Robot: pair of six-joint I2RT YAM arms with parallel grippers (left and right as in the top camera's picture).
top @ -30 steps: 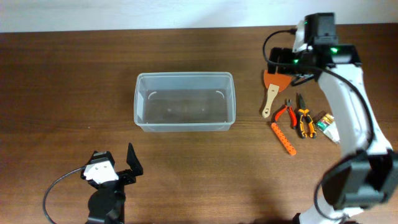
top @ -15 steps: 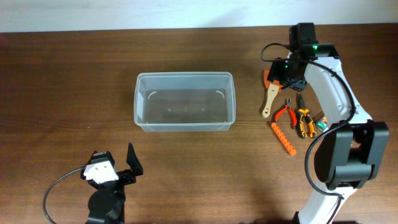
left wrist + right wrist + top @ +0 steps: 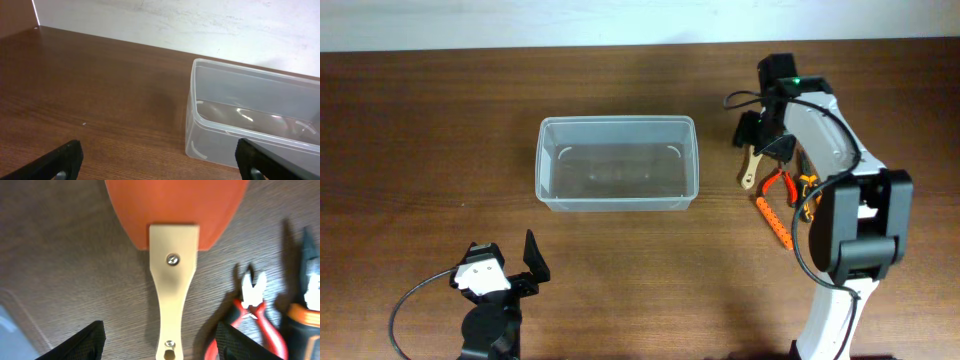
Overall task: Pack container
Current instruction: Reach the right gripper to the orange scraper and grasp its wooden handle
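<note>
The clear plastic container (image 3: 617,121) sits empty at the table's middle; it also shows in the left wrist view (image 3: 240,68). A scraper with an orange blade and cream handle (image 3: 751,170) lies to its right. My right gripper (image 3: 761,136) is open just above it, one finger on each side of the handle (image 3: 170,280), midpoint (image 3: 162,344). Red pliers (image 3: 778,182) (image 3: 254,311) lie right of the handle. My left gripper (image 3: 506,270) is open and empty near the front left (image 3: 160,161), well short of the container.
Orange-and-black pliers (image 3: 808,196) (image 3: 306,325) lie beside the red ones. An orange-red studded strip (image 3: 775,222) lies in front of them. The right arm hides part of the tool group. A white wall runs behind the table.
My right arm has swung left and lowered over the scraper; its open fingers now straddle the handle. The left arm and the container have not moved.
</note>
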